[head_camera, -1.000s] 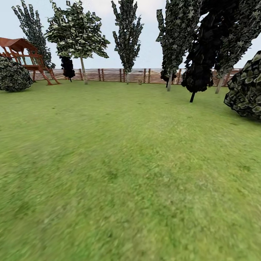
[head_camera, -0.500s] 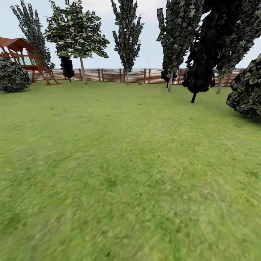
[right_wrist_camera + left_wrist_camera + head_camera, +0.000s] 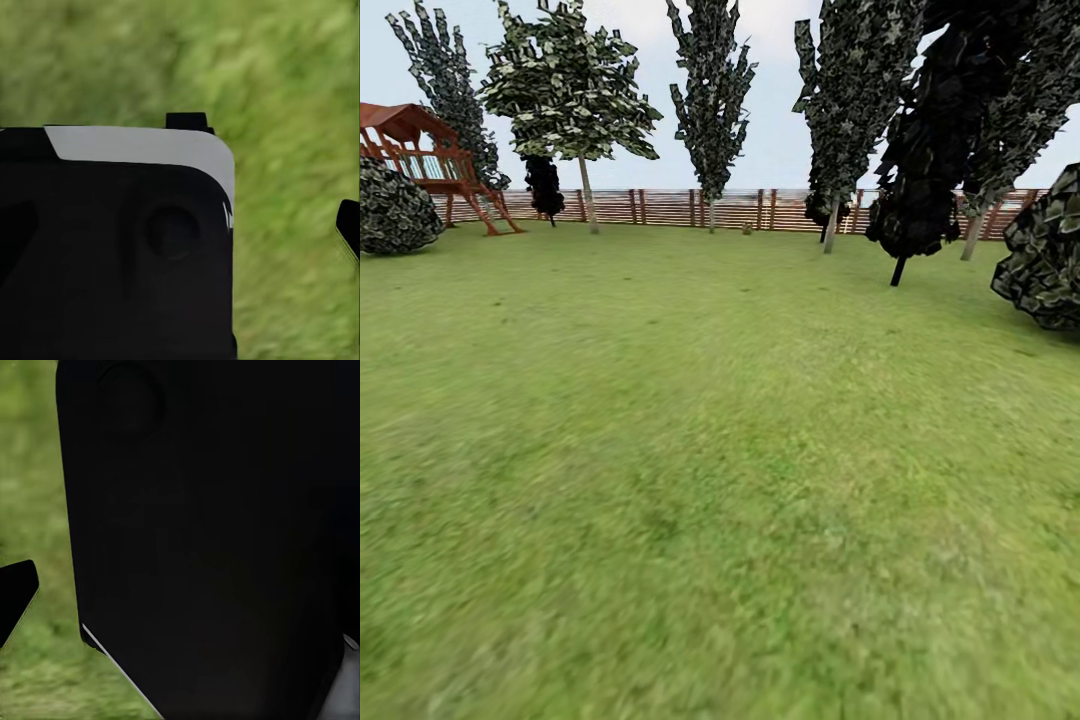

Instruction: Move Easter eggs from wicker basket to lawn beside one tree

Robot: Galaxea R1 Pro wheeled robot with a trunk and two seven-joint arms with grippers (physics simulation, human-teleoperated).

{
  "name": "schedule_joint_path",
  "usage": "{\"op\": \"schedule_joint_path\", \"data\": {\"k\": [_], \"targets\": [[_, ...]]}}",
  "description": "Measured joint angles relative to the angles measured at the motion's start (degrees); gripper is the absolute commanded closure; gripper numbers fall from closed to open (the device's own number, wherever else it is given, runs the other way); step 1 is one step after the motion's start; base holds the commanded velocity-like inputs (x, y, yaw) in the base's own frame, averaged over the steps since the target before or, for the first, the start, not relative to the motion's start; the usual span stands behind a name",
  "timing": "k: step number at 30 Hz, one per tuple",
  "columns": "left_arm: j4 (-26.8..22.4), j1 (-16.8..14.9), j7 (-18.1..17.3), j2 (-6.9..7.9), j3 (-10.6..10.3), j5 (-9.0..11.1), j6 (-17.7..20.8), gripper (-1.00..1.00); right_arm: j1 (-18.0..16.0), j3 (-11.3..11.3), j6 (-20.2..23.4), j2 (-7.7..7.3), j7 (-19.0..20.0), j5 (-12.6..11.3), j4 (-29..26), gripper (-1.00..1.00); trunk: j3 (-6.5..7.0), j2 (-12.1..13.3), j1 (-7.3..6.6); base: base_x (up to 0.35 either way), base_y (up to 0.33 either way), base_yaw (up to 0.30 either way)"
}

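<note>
My head view has slid a little forward over the last second, so things on the left have shifted leftward and things on the right rightward in frame; that is my camera advancing, not the things moving. The playset point(image 3: 430, 160) and the bush point(image 3: 395, 210) beside it at the lawn's point(image 3: 720, 480) far left edge sit closer to the frame's left side, the bush now partly cut off. The dark-foliaged tree point(image 3: 920, 170) near the far right of the fence point(image 3: 680, 207) has drifted slightly rightward in frame, and the big bush point(image 3: 1050, 250) at the right edge shows less of itself than before.
</note>
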Motion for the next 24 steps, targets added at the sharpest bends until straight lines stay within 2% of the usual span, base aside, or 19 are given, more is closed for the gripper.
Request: {"op": "schedule_joint_path", "data": {"k": [24], "targets": [[0.0,0.0,0.2,0.0,0.0,0.0,0.0,-1.0,0.0,0.0,0.0,0.0,0.0,0.0,0.0,-1.0,0.0,0.0,0.0,0.332,0.0,0.0]]}}
